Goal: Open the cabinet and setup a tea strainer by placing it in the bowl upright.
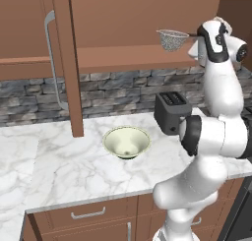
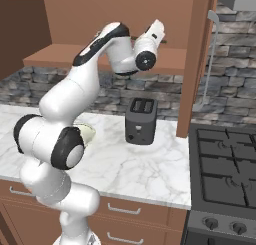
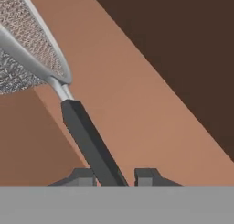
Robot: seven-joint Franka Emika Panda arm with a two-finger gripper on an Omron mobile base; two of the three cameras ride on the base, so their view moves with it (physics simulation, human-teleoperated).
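The cabinet [image 1: 69,63] stands open, its door swung out over the counter. Inside it, over the shelf [image 1: 123,58], is the tea strainer [image 1: 172,39], a silver mesh basket with a dark handle [image 3: 89,136]. My gripper [image 3: 116,177] is shut on that handle, which runs between the two fingertips; the mesh [image 3: 27,45] fills the upper left of the hand view. I cannot tell whether the basket touches the shelf. The pale cream-green bowl [image 1: 126,141] sits empty on the marble counter, below and left of the strainer. In the right base view it [image 2: 88,134] is mostly hidden behind my arm.
A black toaster [image 1: 172,112] stands on the counter right of the bowl, under the shelf. The open door's edge and its silver bar handle [image 1: 51,63] hang left of the bowl. A stove [image 2: 225,174] lies to the right of the counter.
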